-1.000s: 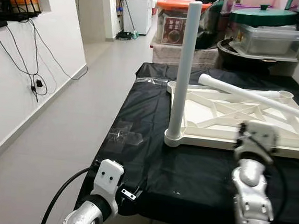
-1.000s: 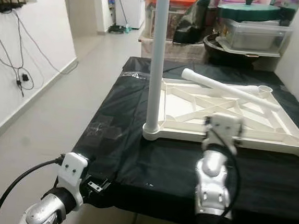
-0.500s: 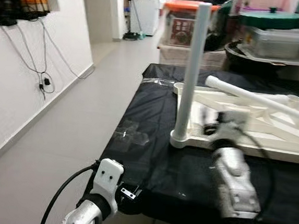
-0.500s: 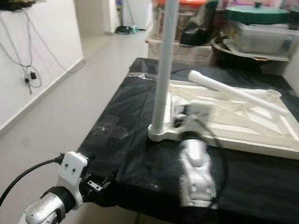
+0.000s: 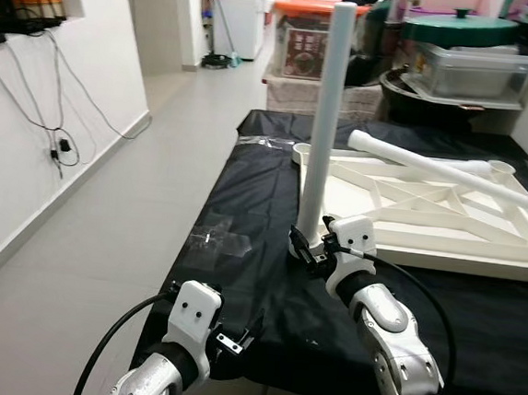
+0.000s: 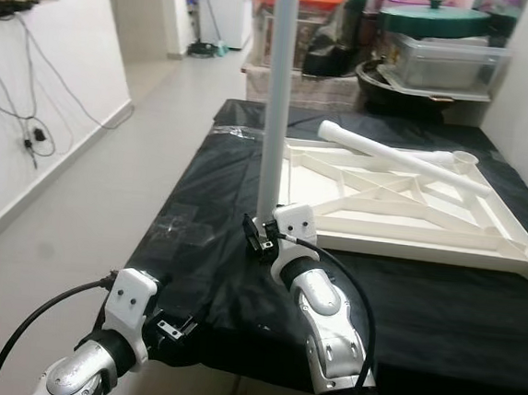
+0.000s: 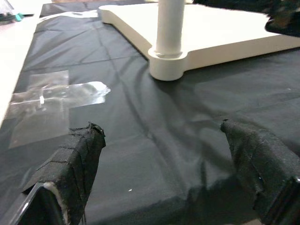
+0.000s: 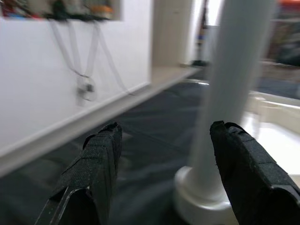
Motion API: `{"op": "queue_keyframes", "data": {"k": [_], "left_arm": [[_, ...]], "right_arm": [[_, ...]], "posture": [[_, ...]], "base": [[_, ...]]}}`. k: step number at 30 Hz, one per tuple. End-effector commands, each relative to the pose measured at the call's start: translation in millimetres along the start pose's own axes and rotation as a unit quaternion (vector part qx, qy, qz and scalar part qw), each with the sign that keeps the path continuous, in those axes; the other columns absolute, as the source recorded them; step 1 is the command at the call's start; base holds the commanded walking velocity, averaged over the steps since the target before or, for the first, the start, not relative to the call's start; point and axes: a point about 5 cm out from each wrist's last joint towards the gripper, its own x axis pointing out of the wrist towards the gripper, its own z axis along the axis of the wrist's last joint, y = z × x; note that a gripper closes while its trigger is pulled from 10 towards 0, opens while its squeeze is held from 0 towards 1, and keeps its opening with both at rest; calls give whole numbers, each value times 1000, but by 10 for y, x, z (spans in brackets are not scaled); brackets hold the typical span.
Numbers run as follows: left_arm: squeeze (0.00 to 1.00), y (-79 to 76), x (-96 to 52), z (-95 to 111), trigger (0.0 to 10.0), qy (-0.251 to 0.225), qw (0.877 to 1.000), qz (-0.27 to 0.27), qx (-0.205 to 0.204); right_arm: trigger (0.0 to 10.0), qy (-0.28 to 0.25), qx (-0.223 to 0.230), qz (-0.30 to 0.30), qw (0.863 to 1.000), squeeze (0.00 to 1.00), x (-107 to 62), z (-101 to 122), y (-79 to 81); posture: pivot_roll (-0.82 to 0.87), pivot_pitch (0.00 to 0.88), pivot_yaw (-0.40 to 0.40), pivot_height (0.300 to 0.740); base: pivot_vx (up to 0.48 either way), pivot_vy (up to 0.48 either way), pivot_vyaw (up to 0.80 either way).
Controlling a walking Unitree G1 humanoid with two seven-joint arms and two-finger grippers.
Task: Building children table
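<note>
Left eye view: a long table draped in black cloth (image 5: 245,205) fills the foreground. On it a white children's tabletop (image 5: 447,223) lies upside down, ribbed underside up. One white leg (image 5: 324,120) stands upright in its near corner socket; a loose leg (image 5: 434,161) lies across the frame. The right gripper (image 5: 307,253) sits at the upright leg's base, fingers spread, the leg just beside one finger (image 8: 243,164). The left gripper (image 5: 245,334) hangs low at the table's near edge, fingers spread wide. Clear tape (image 7: 56,93) patches the cloth.
</note>
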Motion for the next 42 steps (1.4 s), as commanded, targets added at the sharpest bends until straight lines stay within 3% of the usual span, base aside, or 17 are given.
{"op": "queue_keyframes", "data": {"k": [1, 5, 15, 19, 22, 27, 30, 34, 36, 38, 39, 42], "left_arm": [[0, 5, -22, 9, 10000, -2, 1000, 5, 4], [0, 39, -55, 56, 10000, -16, 1000, 19, -14], [0, 121, -82, 136, 10000, -31, 998, 57, -17], [0, 81, -148, 183, 10000, -35, 997, 71, -20], [0, 67, -160, 209, 10000, -38, 996, 72, -20], [0, 60, -194, 255, 10000, -43, 996, 80, -22], [0, 54, -203, 253, 10000, -42, 996, 80, -23], [0, 15, -217, 234, 10000, -34, 996, 71, -28], [0, 5, -221, 230, 10000, -31, 997, 67, -29], [0, 5, -221, 230, 10000, -31, 997, 67, -29], [0, 0, -220, 227, 10000, -29, 997, 65, -28], [0, -6, -216, 221, 10000, -26, 997, 63, -27]], "right_arm": [[10000, -14, 22, 34, 999, 0, 24, 72, 68], [10000, -35, 32, 50, 998, 0, 121, 186, 120], [10000, -52, 56, 69, 995, 0, 340, 333, 280], [10000, -76, 93, 100, 988, 0, 563, 529, 536], [10000, -81, 79, 84, 990, 0, 606, 556, 541], [10000, -75, 58, 29, 995, 0, 582, 504, 399], [10000, -77, 59, 26, 995, 0, 566, 502, 386], [10000, -84, 70, 54, 993, 0, 384, 436, 388], [10000, -81, 55, 36, 995, 0, 296, 394, 333], [10000, -81, 55, 36, 995, 0, 296, 394, 333], [10000, -81, 40, 8, 996, 1000, 253, 374, 268], [10000, -77, 20, -38, 996, 1000, 155, 326, 174]], "posture": [[155, 0, -25, 740], [158, 6, -25, 740], [168, 44, -38, 740], [175, 85, -50, 740], [176, 97, -52, 740], [174, 121, -59, 740], [174, 121, -59, 740], [166, 123, -52, 740], [166, 122, -49, 740], [166, 122, -49, 740], [165, 118, -50, 740], [166, 115, -48, 740]], "base": [[0, 0, 0], [0, 0, 0], [0, 0, 0], [0, 0, 0], [0, 0, 0], [0, 0, 0], [0, 0, 0], [0, 0, 0], [0, 0, 0], [0, 0, 0], [0, 0, 0], [0, 0, 0]]}}
